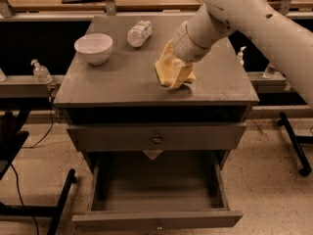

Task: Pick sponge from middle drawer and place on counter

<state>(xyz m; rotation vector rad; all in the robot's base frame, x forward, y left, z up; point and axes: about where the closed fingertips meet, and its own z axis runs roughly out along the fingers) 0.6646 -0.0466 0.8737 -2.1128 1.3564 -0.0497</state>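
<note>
Gripper (pixel 180 78) meets sponge (pixel 164 68) on counter (pixel 117 84), upper centre-right of frame; jaws closed. Middle drawer (pixel 156 196) open below.

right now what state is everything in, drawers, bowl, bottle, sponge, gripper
middle drawer: pulled open, nothing visible inside
drawer with knob: shut
white bowl: upright on the counter
bottle: lying on its side at the counter's back
sponge: tilted, at the gripper, low over the counter
gripper: over the counter's right half, at the sponge
</note>
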